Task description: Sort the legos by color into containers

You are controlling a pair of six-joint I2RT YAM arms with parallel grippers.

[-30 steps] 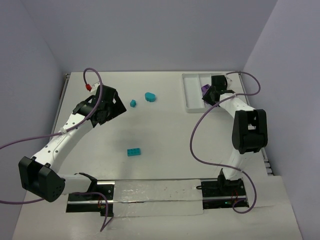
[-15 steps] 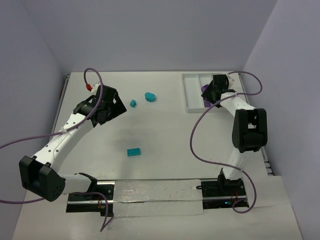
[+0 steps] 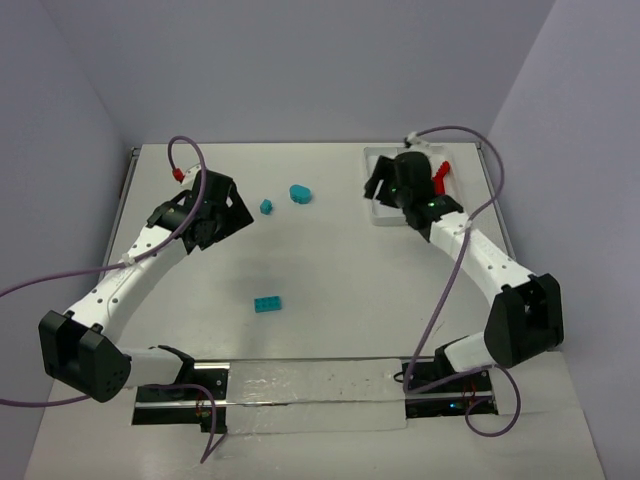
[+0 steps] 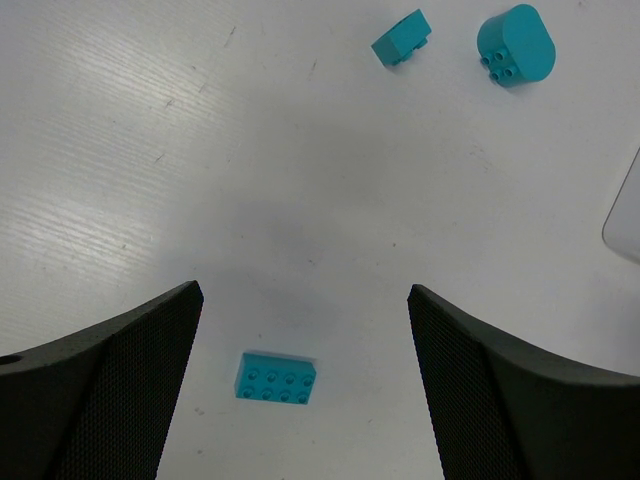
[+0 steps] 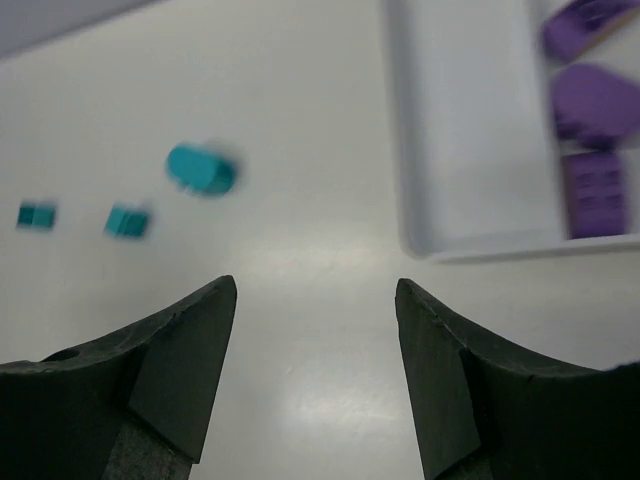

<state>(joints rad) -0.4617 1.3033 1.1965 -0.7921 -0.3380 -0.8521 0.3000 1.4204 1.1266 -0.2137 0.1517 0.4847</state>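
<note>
**Lego sort: both hands apart, nothing held**

Left arm: stretched diagonally over the counter [image 3: 340, 270]; left hand [image 4: 300, 300] raised, fingers spread wide.
Right arm: bent, reaching to the white tray [image 5: 460, 130]; right hand [image 5: 315, 285] spread wide at the tray's corner.
Teal 2x4 brick [image 4: 277, 377]: alone mid-counter.
Small teal piece [image 4: 402, 39] and teal rounded piece [image 4: 515, 45]: near each other, farther back.
Three purple pieces [image 5: 590, 100]: in the tray's second compartment from its teal-side edge.
</note>
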